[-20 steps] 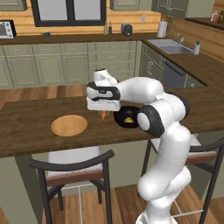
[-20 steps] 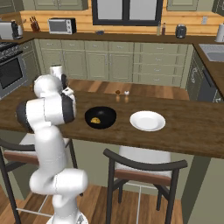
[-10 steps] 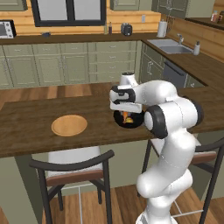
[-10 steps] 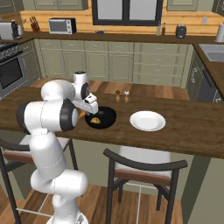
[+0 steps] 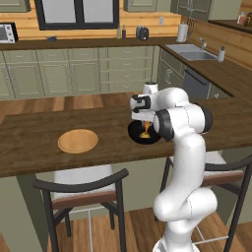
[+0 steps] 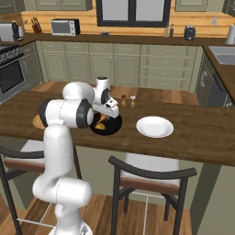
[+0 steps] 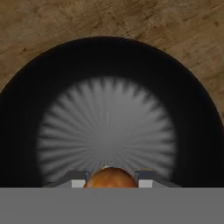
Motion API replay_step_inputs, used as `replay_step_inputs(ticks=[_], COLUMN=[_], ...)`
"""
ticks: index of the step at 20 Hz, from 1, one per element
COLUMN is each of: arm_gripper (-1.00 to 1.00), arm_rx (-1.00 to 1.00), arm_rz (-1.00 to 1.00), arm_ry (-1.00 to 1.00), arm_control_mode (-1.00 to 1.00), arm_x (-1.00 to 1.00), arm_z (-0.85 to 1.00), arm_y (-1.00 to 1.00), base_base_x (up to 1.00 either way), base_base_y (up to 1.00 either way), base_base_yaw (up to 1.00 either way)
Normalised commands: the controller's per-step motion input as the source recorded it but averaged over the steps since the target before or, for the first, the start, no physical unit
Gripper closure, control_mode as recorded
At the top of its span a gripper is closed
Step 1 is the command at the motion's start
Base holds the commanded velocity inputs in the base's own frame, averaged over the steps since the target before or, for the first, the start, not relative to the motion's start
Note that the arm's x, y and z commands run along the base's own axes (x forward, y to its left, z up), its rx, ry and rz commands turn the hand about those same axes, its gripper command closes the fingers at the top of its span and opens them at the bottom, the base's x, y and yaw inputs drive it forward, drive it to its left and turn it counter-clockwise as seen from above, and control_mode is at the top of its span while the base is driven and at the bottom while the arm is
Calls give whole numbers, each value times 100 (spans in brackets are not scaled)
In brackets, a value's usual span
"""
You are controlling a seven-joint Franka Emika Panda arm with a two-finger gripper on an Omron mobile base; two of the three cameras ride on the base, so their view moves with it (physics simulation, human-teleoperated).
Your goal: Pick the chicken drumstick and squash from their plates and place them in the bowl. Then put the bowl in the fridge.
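Note:
My gripper [image 5: 145,126] hangs just over the glossy black bowl [image 5: 137,137] on the wooden counter, shut on the tan-brown chicken drumstick [image 5: 146,132]. In the hand view the drumstick's rounded end [image 7: 110,178] sits between my fingertips [image 7: 79,181] above the bowl's grey middle [image 7: 107,122]. The yellow-orange squash [image 6: 98,125] lies in the bowl [image 6: 114,125] on its left side, beside the gripper [image 6: 107,119]. The tan wooden plate [image 5: 78,141] and the white plate [image 6: 155,126] are bare. The fridge is out of view.
Two dark chairs [image 5: 83,192] [image 6: 151,176] stand at the counter's near edge. Two small items [image 6: 128,97] sit at the counter's far edge. Green cabinets, a microwave [image 6: 64,27] and a sink [image 5: 192,51] line the back walls.
The arm has swung right from near the wooden plate to above the black bowl, carrying the drumstick with it. The grip has stayed the same.

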Motion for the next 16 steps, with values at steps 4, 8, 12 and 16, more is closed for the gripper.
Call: replay_step_inputs(ticks=[4, 8, 12, 16], arm_gripper=[100, 100, -100, -100], arm_rx=[4, 2, 0, 0], arm_rz=[0, 0, 2, 4], arm_ry=[1, 2, 3, 3], arm_control_mode=[-100, -100, -100, -100], arm_x=[34, 24, 32, 9], arm_z=[-30, -34, -20, -18], arm_y=[-31, -6, 0, -3], base_base_x=[0, 0, 0, 0], base_base_y=[0, 0, 0, 0], base_base_yaw=[0, 0, 0, 0])
